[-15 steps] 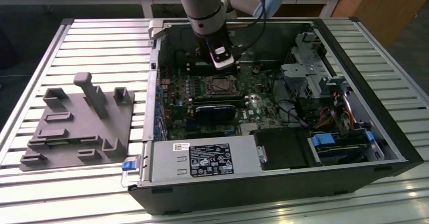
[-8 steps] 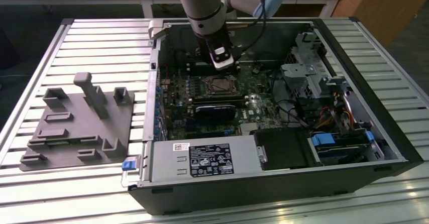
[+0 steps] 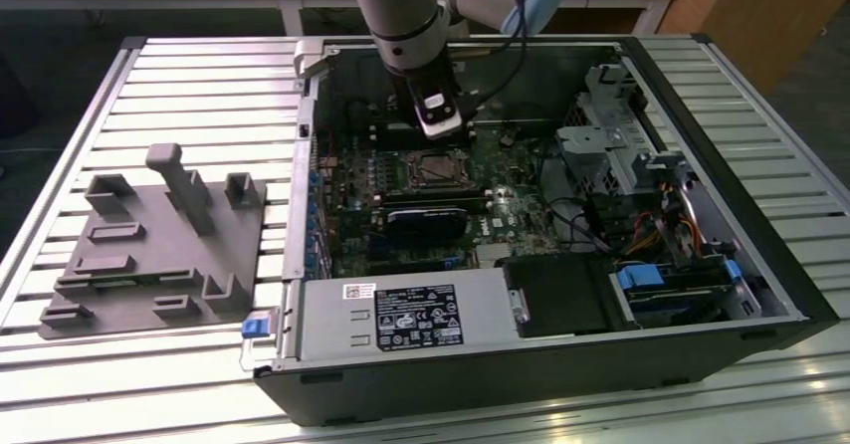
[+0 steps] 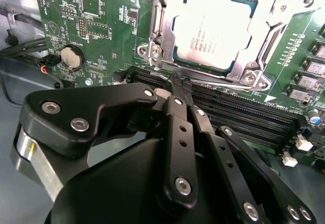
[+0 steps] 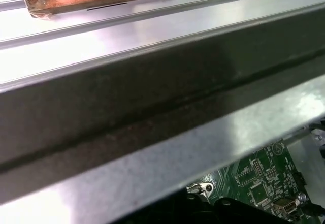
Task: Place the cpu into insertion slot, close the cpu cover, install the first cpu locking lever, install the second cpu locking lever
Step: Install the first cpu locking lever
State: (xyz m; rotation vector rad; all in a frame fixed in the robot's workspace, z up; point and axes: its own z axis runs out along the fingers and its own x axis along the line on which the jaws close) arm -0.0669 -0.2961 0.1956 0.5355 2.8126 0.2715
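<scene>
Motherboard point(image 4: 96, 36) holds cpu point(image 4: 213, 31), near gripper point(image 4: 175, 89)

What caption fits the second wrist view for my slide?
Closed gripper hovering by the memory slots, next to the chip seated under its metal cover.

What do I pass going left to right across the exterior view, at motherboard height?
Grey fixture plate → cpu socket → metal drive cage → black case wall on the exterior view's right.
</scene>
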